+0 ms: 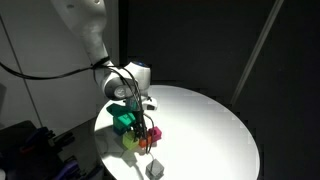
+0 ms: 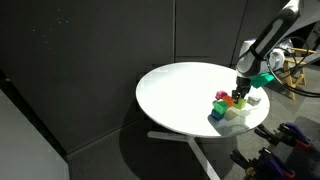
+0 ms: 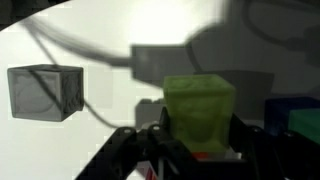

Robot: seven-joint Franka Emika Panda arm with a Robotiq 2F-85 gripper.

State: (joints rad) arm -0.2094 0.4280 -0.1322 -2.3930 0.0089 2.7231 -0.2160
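Observation:
My gripper [image 3: 198, 140] reaches down into a cluster of coloured blocks at the edge of a round white table [image 1: 210, 120]. In the wrist view a light green block [image 3: 198, 105] sits between the two black fingers, which press against its sides. A bit of red shows just below it. A grey cube [image 3: 45, 92] lies apart to the left, and a blue block [image 3: 288, 104] and a dark green block [image 3: 306, 120] sit to the right. Both exterior views show the gripper [image 1: 143, 122] [image 2: 240, 95] over the cluster, with a dark green block [image 1: 124, 120] and a magenta block [image 1: 156, 132] beside it.
The table [image 2: 180, 90] stands on a single pedestal in front of dark curtains. The grey cube [image 1: 153, 168] lies near the table's rim. Cables hang from the arm. Equipment and a wooden sawhorse stand beyond the table's edge [image 2: 290, 65].

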